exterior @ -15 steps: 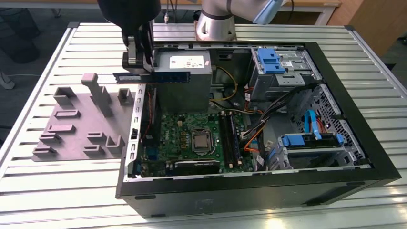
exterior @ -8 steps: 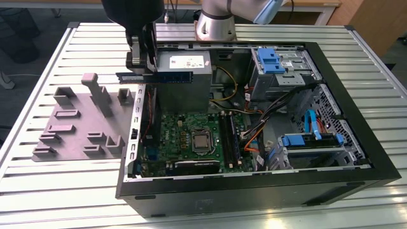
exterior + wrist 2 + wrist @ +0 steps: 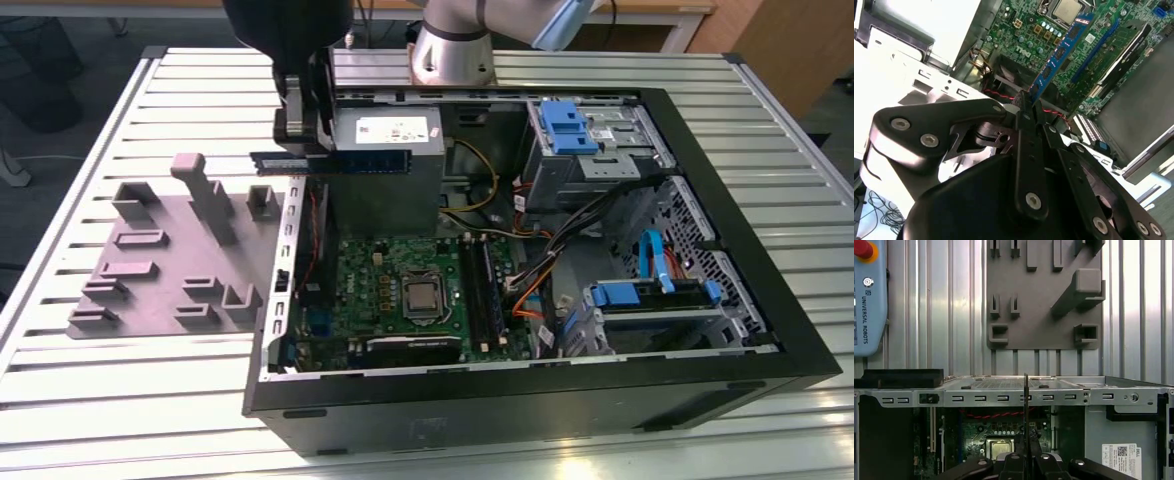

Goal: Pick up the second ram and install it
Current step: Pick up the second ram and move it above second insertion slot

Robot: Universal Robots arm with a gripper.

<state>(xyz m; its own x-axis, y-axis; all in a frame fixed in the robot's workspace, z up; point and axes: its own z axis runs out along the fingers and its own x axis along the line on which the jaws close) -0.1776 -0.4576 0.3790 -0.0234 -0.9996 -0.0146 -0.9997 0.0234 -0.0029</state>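
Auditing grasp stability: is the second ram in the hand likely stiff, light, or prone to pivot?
Probably stiff: the second ram sticks out straight from the hand with no sag. Likely light, being a thin board, seen edge-on in the first wrist view. Gripped off-centre in the exterior view, it could pivot if its long end is pushed.
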